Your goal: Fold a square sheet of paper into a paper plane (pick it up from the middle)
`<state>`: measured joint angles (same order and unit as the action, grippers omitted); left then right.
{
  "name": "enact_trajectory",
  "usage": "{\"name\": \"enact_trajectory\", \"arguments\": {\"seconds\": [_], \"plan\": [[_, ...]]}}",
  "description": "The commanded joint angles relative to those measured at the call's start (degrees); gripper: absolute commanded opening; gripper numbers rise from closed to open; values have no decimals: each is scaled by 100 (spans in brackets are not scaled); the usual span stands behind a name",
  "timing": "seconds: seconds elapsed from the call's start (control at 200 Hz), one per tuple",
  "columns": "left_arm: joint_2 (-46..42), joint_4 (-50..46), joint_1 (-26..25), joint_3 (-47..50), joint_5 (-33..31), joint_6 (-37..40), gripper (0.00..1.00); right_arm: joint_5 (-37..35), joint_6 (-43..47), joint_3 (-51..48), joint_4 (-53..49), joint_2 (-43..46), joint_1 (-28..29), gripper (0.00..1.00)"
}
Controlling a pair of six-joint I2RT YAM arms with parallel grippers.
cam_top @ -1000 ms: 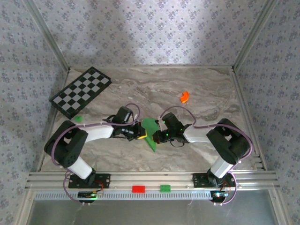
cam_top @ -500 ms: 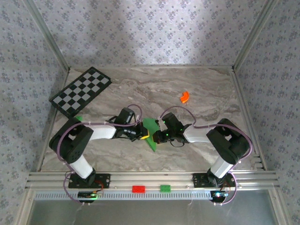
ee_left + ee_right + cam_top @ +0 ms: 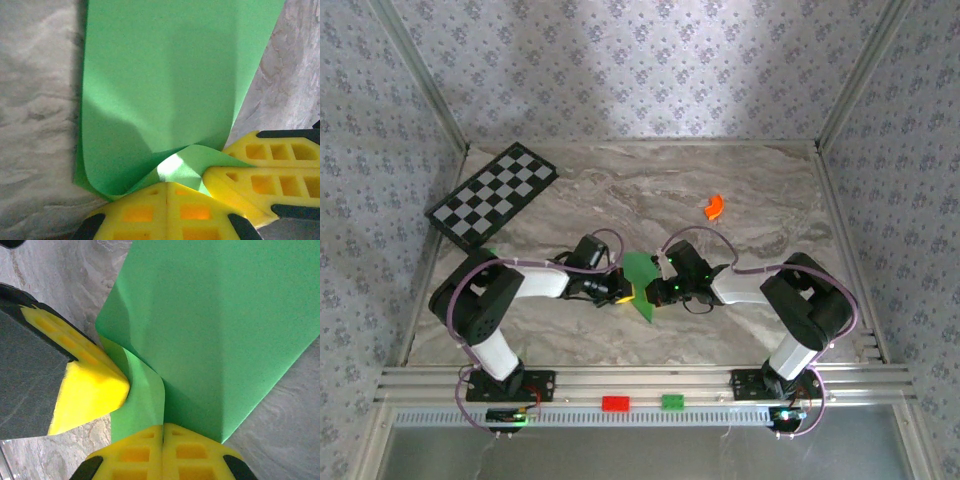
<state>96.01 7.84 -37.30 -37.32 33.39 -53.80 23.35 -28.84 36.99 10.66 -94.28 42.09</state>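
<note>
Holding, left jaws: nothing, shut against a curled edge of the green sheet of paper (image 3: 170,75); the yellow pads (image 3: 167,212) are pressed together.
Holding, right jaws: shut on a raised fold of the same sheet (image 3: 225,315); paper is pinched between the closed pads (image 3: 162,452).
Spacing: the two sets of jaws are seen just beside each other.
Sheet position: partly folded, found mid-surface (image 3: 720,170) toward the near edge, one point aimed at that edge (image 3: 640,270).
Checkered board (image 3: 492,195): laid at the far left corner.
Orange piece (image 3: 713,206): set toward the far right, well apart from the sheet.
Small green block (image 3: 487,254): seen near the left edge.
</note>
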Motion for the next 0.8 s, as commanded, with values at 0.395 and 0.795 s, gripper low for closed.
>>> {"name": "enact_trajectory", "arguments": {"seconds": [0.395,0.795], "plan": [[-22,-627,-113,-712,-16,317,4,-244,46,-149,-413,-177,21,0],[212,-294,-139,-50,-300,285,6,-235,47,-110,-432,-191,35,0]]}}
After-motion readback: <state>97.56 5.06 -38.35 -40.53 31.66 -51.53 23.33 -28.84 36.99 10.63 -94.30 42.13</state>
